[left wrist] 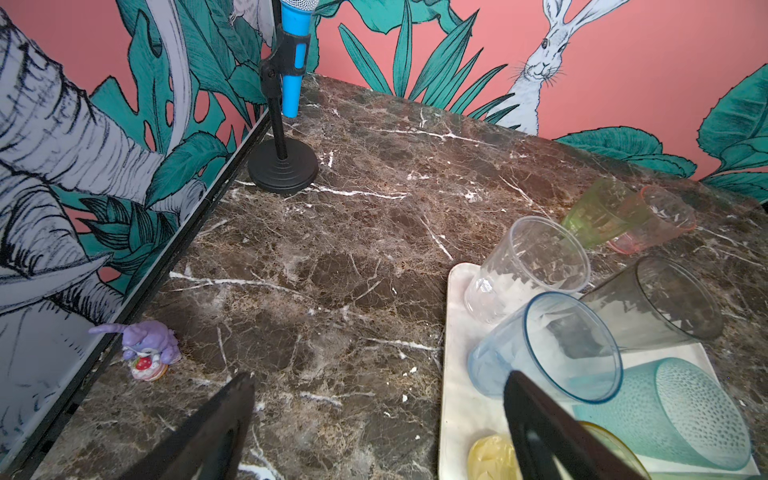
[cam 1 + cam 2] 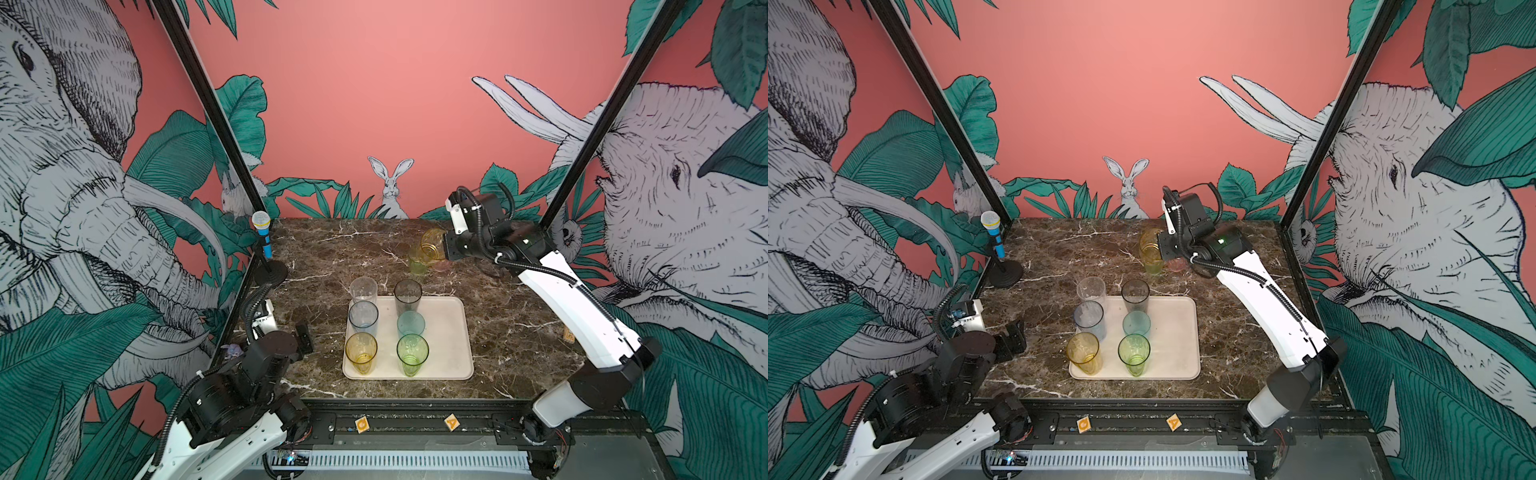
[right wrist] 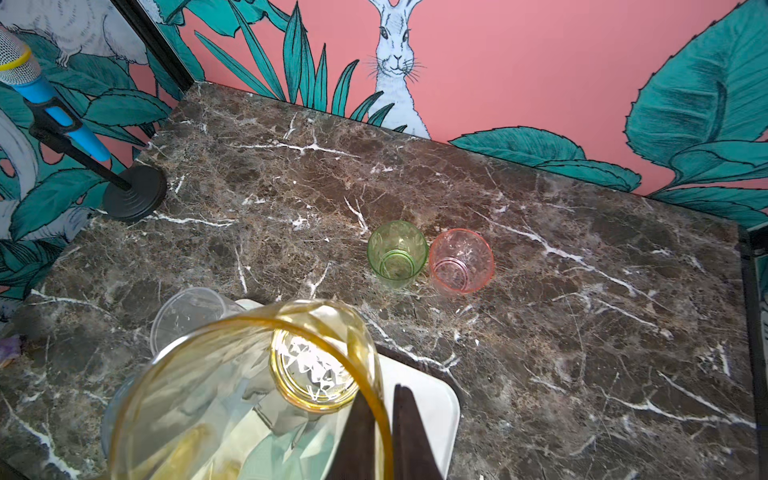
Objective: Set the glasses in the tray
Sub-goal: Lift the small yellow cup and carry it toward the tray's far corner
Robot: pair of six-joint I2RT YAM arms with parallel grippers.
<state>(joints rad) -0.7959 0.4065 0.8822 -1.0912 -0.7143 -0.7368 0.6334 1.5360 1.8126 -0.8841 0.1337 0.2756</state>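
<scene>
Marble tabletop point(image 2: 511, 332), dark brown with white veins, filled the scene; two robot arms reached over it. At the front left, the left gripper point(image 2: 304, 337) hung near the tray with its jaws spread wide and nothing between them. At the back right, the right gripper point(image 3: 384, 432) was clamped tight on the rim of an amber glass point(image 3: 249, 395), one finger inside and one outside; it held the glass tilted in the air beyond the tray's far edge.

A cream tray point(image 2: 446, 332) lay at the middle front; six tall glasses stood upright in two rows on its left part: clear glass point(image 2: 363, 289), grey glass point(image 2: 407, 293), blue-grey glass point(image 2: 363, 316), teal glass point(image 2: 410, 324), yellow glass point(image 2: 360, 350), tall green glass point(image 2: 412, 352); its right part was bare.

Two short glasses sat on the table behind the tray, just beside each other: short green glass point(image 3: 397, 253) and pink glass point(image 3: 461, 261).

The amber glass looked light, stiff and smooth, probably slippery; a pinch across the rim wall seemed the sound hold, though the glass may swing from it; it likely wants lowering gently, upright, onto the bare part.
</scene>
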